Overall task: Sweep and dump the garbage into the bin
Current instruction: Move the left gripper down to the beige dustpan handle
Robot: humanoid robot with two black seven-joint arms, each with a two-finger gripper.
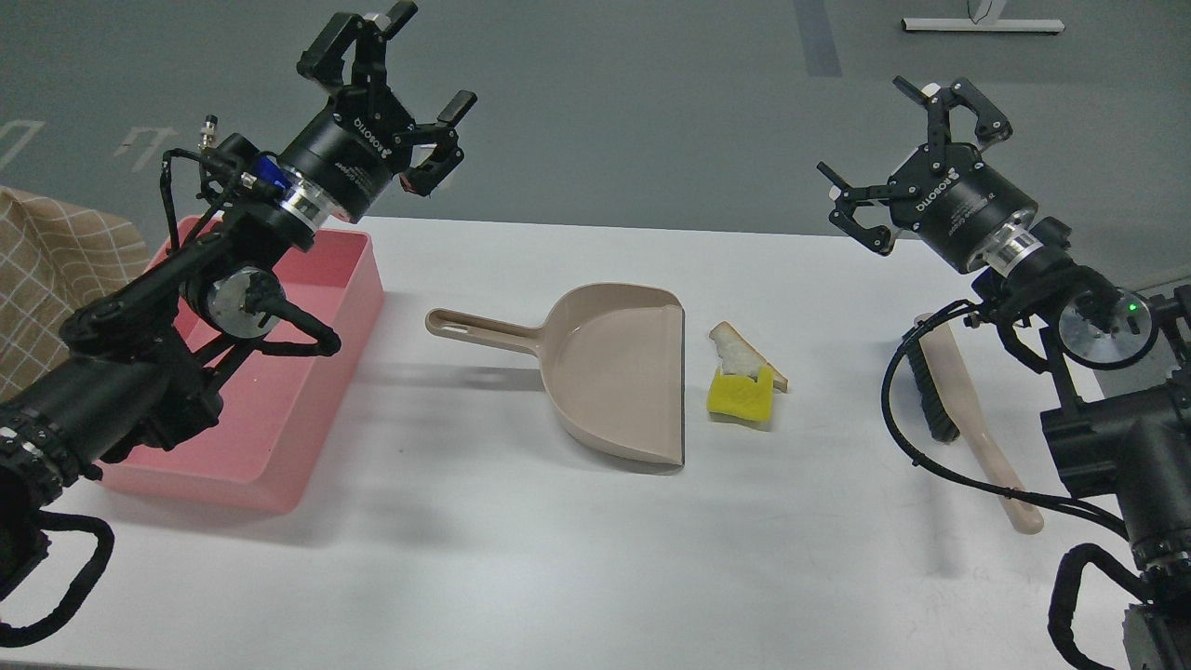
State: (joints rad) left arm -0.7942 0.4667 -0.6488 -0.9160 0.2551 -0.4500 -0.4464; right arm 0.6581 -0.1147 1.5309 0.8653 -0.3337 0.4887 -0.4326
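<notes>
The garbage lies on the white table right of the dustpan: a yellow sponge-like block [739, 396] with a white bread-slice wedge [740, 353] resting on and behind it. The beige dustpan [614, 372] lies flat, handle pointing left, mouth facing the scraps. The pink bin [307, 372] stands at the table's left. My left gripper [409, 102] is open and empty, raised above the bin's far corner. My right gripper [907, 158] is open and empty, raised above the table's right part. A beige brush [968, 409] with dark bristles lies under the right arm.
A tan checked cloth [46, 279] hangs at the far left beside the bin. The table's far edge runs behind the dustpan; grey floor lies beyond. The brush handle points toward the front right.
</notes>
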